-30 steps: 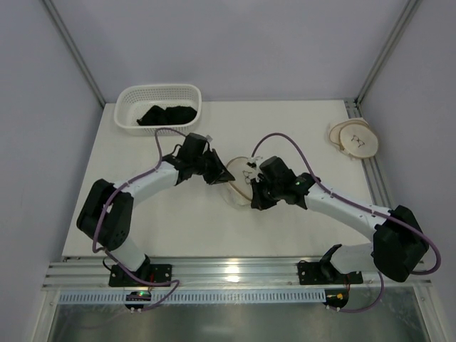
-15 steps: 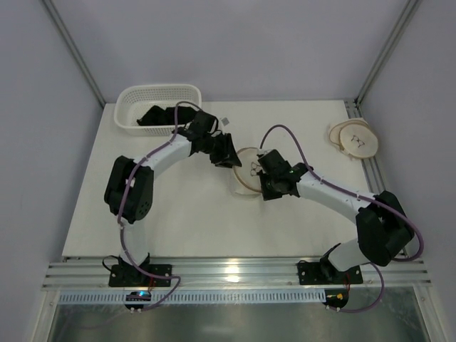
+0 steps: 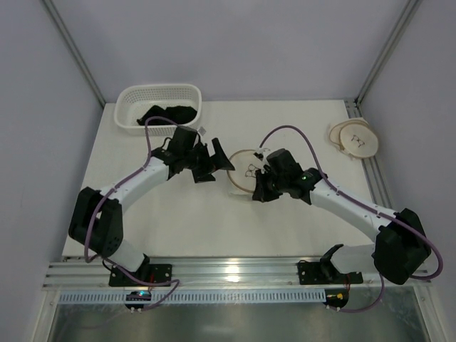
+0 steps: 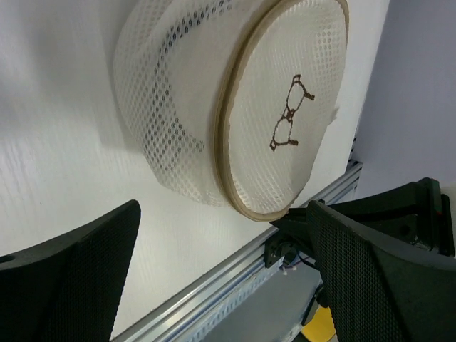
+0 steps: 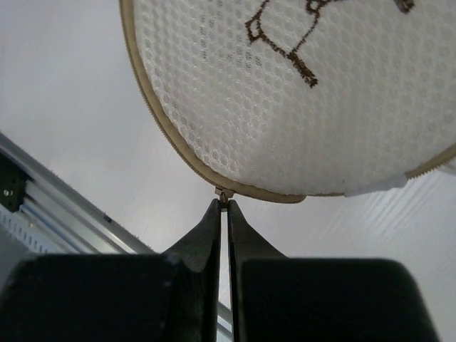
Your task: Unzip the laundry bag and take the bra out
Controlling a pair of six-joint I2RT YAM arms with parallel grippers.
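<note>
Noted laundry bag [image 3: 246,171] lying on surface [image 3: 178,214] near centre. Found left jaws spread wide at its 9 o'clock, gripping nothing; right jaws pinched shut on zip pull [image 5: 224,194] at 5 o'clock rim.

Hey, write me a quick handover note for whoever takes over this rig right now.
Left gripper: open, beside the laundry bag, not touching it.
Right gripper: shut on the zip pull at the bag's rim.
Laundry bag: mid-table, zip looks closed where visible.
Bra: not visible.
Done: pull gripped.
Left to do: unzip, take the bra out.
</note>
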